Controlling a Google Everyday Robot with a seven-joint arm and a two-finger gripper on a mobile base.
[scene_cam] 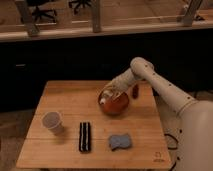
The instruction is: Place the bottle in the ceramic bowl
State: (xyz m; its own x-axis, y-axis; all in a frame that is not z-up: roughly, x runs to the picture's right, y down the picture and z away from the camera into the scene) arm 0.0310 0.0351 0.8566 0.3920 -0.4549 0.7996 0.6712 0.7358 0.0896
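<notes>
The surface (65, 100) is light wood, smooth, with faint lines. The ceramic bowl (116, 106) is shiny orange-red. The gripper (111, 92) sits right over the bowl. The cup (52, 122) looks like matt paper. The blue-grey sponge (120, 142) looks soft.

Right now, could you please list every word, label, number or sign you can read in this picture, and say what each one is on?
No text is readable.
Small dark mark on the wooden table, near its front right corner: too blurred to read.
Label on the bottle, held over the ceramic bowl at the tool: too small to read.
Paper cup: no print visible.
</notes>
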